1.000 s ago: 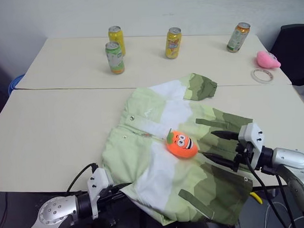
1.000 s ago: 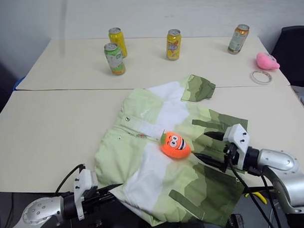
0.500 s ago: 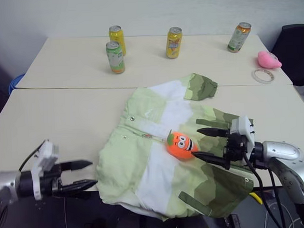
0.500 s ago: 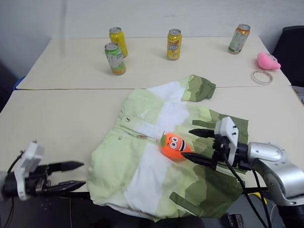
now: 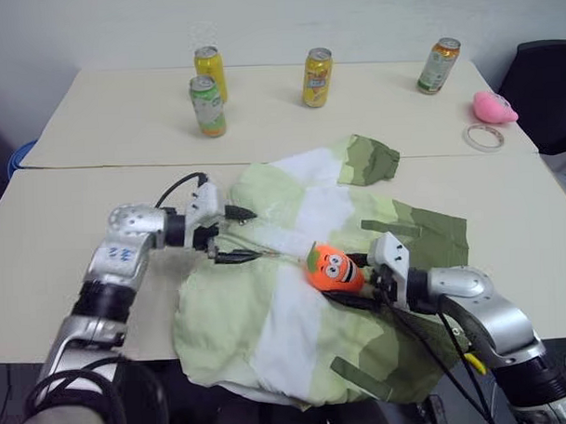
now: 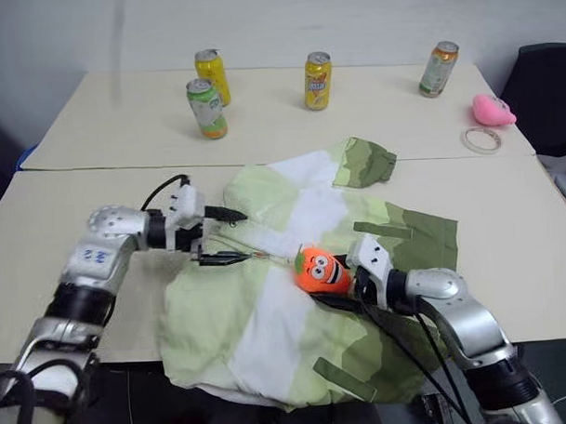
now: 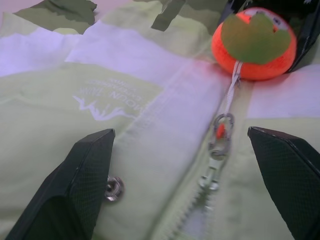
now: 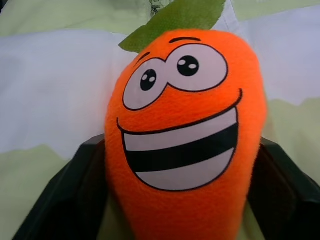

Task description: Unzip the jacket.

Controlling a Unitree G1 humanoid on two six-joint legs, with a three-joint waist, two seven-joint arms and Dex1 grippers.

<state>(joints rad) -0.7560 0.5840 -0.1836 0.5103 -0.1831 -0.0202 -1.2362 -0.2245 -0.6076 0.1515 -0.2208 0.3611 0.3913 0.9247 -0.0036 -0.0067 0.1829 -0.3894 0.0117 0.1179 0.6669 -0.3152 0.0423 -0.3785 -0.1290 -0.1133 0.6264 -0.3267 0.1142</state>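
The jacket (image 5: 287, 314) lies flat on the table, front up, in pale green, white and olive bands. Its zipper pull (image 7: 220, 135) sits partway down the front, tied by a cord to an orange plush carrot (image 5: 333, 268) that rests on the chest. My left gripper (image 5: 254, 235) hovers open over the jacket's upper left chest, its fingers astride the zipper line (image 7: 200, 200). My right gripper (image 5: 339, 280) comes in from the right. Its two black fingers (image 8: 75, 180) are closing on both sides of the plush carrot (image 8: 185, 130).
At the back of the table stand a green can (image 5: 206, 106), two yellow cans (image 5: 316, 78) and a further can (image 5: 440, 65). A pink toy (image 5: 496, 107) and a tape ring (image 5: 486, 137) lie at the far right, beside a black chair (image 5: 548, 91).
My left gripper opened, rose from the table's front edge and swung in over the jacket's upper chest. My right gripper moved left and began closing around the plush carrot.
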